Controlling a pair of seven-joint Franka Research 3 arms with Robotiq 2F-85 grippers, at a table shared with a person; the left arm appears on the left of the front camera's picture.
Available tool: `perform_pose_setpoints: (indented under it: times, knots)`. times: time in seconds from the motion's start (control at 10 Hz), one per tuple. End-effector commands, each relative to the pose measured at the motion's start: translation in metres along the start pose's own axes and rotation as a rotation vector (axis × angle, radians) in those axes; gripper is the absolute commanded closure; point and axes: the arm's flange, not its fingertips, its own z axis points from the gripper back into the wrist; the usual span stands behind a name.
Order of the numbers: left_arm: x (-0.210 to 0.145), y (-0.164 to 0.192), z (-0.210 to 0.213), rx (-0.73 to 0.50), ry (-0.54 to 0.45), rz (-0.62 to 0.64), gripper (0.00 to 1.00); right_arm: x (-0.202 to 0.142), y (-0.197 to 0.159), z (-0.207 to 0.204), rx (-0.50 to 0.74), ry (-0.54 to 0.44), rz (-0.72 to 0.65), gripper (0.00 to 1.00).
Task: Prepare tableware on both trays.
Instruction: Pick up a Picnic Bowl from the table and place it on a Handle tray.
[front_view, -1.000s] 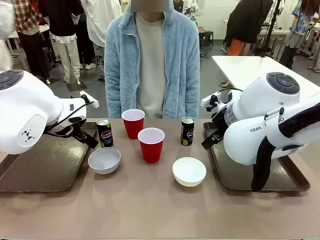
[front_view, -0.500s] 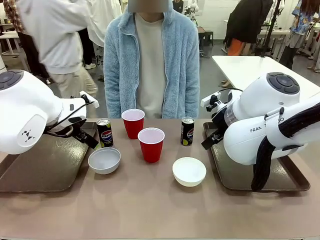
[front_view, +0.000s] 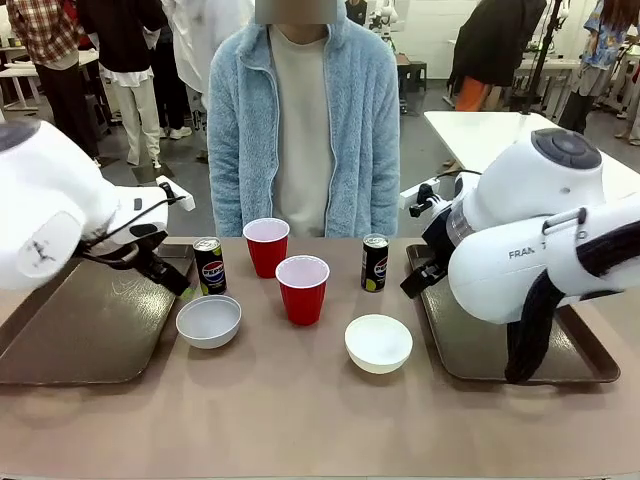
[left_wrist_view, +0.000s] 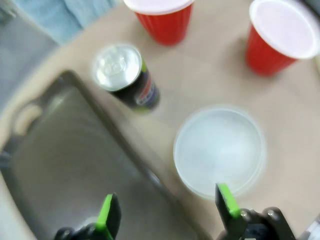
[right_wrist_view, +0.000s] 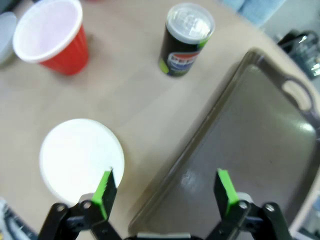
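Two red cups stand mid-table in front of the person. A Pepsi can and a white bowl sit by the left tray. A second can and bowl sit by the right tray. My left gripper is open above the tray's rim, with the bowl under its right finger and the can ahead. My right gripper is open over the tray's edge, with the bowl beside its left finger.
A person in a light blue fleece stands at the far side of the table, hands out of sight. Both trays hold nothing. Other people and a white table are farther back. The table's front strip is bare.
Both arms have shifted slightly: the left arm's body has moved left and up, the right arm's a little up. The tableware has not moved. People in the background have walked past.
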Motion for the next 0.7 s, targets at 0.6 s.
perform_pose_setpoints:
  times: [0.6]
  knots:
    - [-0.044,-0.022,0.092,-0.177,0.211,0.057,0.00,-0.044,0.036,0.078,0.064,0.328,-0.112,0.00]
